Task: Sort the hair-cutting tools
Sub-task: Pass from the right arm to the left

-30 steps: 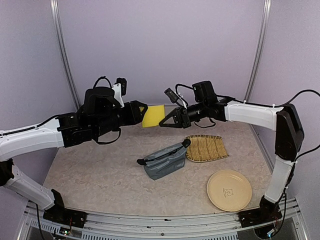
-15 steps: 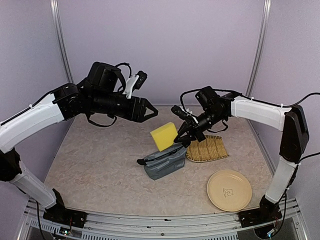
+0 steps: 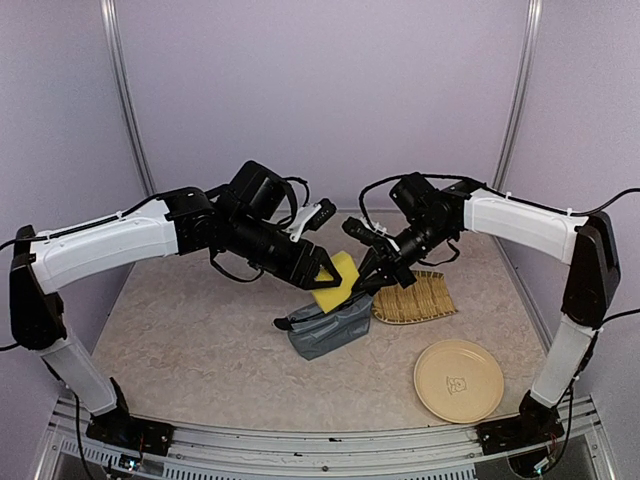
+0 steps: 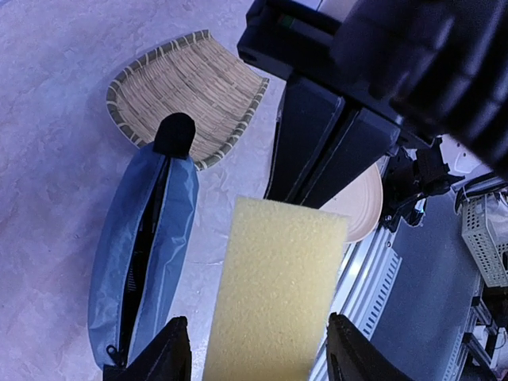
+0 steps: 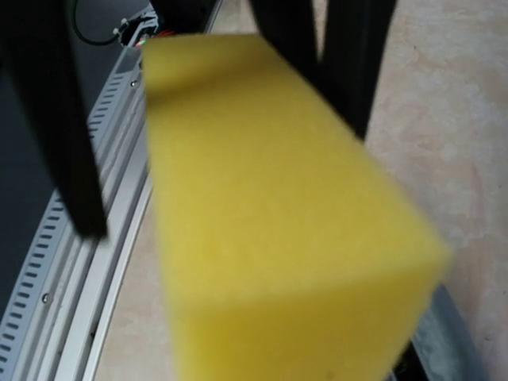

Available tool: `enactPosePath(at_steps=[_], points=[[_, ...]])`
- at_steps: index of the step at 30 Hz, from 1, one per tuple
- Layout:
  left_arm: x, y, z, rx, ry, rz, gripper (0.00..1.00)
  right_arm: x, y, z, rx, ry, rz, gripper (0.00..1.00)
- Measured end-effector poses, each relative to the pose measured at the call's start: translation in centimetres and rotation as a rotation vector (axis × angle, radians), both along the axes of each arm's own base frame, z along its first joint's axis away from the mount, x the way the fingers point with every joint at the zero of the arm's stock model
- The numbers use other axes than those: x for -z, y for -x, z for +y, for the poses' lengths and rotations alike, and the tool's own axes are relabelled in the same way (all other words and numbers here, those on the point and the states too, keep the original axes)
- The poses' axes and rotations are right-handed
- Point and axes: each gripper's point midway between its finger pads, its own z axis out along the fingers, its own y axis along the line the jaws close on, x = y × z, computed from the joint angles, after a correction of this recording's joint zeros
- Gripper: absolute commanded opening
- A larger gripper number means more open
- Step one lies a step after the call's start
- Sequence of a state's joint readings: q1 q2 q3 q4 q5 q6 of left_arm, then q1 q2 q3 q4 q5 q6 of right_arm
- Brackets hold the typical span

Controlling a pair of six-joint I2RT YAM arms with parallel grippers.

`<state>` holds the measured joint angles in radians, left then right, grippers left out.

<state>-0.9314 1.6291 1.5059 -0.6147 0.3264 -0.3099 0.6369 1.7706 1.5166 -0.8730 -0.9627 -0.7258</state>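
The bench [image 3: 180,330] carries a grey-blue zip pouch [image 3: 330,325] at its middle. A woven tray [image 3: 415,297] lies at the pouch's 2 o'clock, touching its end, and a tan plate [image 3: 458,380] sits well apart at 4 o'clock.

A yellow sponge [image 3: 338,285] hangs above the pouch's 12 o'clock edge. The right hand [image 3: 368,282] is clamped on one end of it, fingers pressed together. The left hand [image 4: 262,353] brackets the other end with its fingers apart and not yet gripping. This looks like a handover, probably to get the sponge clear of the pouch.

No scissors, comb, clipper or guard is in plain view. The pouch's zip gapes and a black tip [image 4: 175,133] pokes from the end by the tray, so the tools are likely inside, unsorted.

The plate has a small mark at its centre, too faint to read. No other lettering shows.
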Motion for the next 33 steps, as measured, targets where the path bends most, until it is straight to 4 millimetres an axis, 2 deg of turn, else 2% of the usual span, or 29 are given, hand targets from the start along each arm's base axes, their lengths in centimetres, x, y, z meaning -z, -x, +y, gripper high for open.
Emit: enactPosePath(at_steps=[3,7,9,11,13,16,20,22,25,28,31,33], points=[[0.9,0.3,-0.5,0.015,-0.01,0.026,0.38,0.0,0.0,0.0,-0.003,0.0,-0.005,0.0],[0.9,0.5,-0.6,0.029,-0.005,0.033,0.24,0.0,0.0,0.0,-0.005,0.001,-0.009,0.01],[0.9,0.6,-0.7,0.028,-0.003,0.036,0.26,0.1,0.0,-0.1,-0.005,0.002,-0.01,0.02],[0.9,0.5,-0.7,0.028,-0.001,0.035,0.41,0.1,0.0,-0.1,-0.005,0.003,-0.011,0.0],[0.8,0.5,-0.7,0.027,0.001,0.035,0.47,0.1,0.0,-0.1,-0.005,0.003,-0.011,0.0],[0.9,0.2,-0.7,0.024,0.002,0.027,0.44,0.1,0.2,-0.1,-0.008,0.007,-0.007,0.0],[0.8,-0.4,-0.8,0.019,0.006,0.028,0.27,0.0,0.3,-0.2,-0.013,0.011,-0.006,0.0],[0.6,-0.6,-0.9,0.025,0.015,0.03,0.24,0.1,0.3,-0.2,-0.015,0.013,-0.006,0.0],[0.5,-0.9,-1.1,0.039,0.025,0.048,0.3,0.1,0.3,-0.2,-0.017,0.012,-0.012,0.0],[0.7,-1.2,-1.1,0.049,0.023,0.065,0.29,0.2,0.3,-0.3,-0.015,0.019,-0.017,0.0],[0.7,-1.2,-1.3,0.067,0.021,0.075,0.39,0.3,0.2,-0.3,-0.013,0.025,-0.021,0.0],[0.6,-1.3,-1.5,0.079,0.021,0.072,0.41,0.4,0.2,-0.4,-0.012,0.028,-0.019,0.0]])
